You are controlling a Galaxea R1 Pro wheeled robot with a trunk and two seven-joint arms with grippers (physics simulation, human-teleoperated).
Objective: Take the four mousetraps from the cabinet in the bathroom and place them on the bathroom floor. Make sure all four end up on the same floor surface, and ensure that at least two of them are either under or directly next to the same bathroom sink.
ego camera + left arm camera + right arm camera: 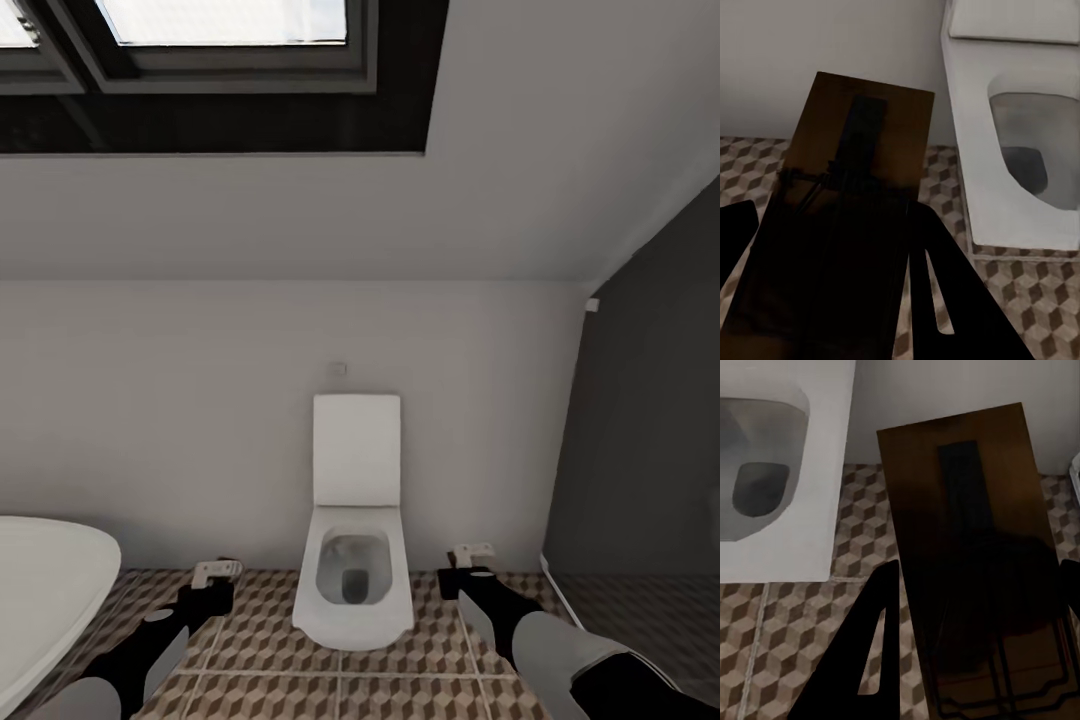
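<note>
A mousetrap (844,202) is held in the left gripper (832,255), its brown wooden base lying between the two dark fingers (952,300); in the head view the same trap (216,570) is seen at the tip of the left arm, raised above the tiles. A second mousetrap (971,547) is clamped likewise in the right gripper (975,645), a dark finger (866,652) being pressed along its edge, and it is seen in the head view (472,552) at the end of the right arm. Both jaws are closed only as far as the width of the traps. The bathroom floor (260,640), laid in cube-patterned tiles, is spread below. A white toilet (353,570) with its lid raised is set against the pale wall between the two arms, and the rim of a white bathtub (50,590) is seen beside the left arm. A dark-framed skylight (200,60) is set in the sloping ceiling.
</note>
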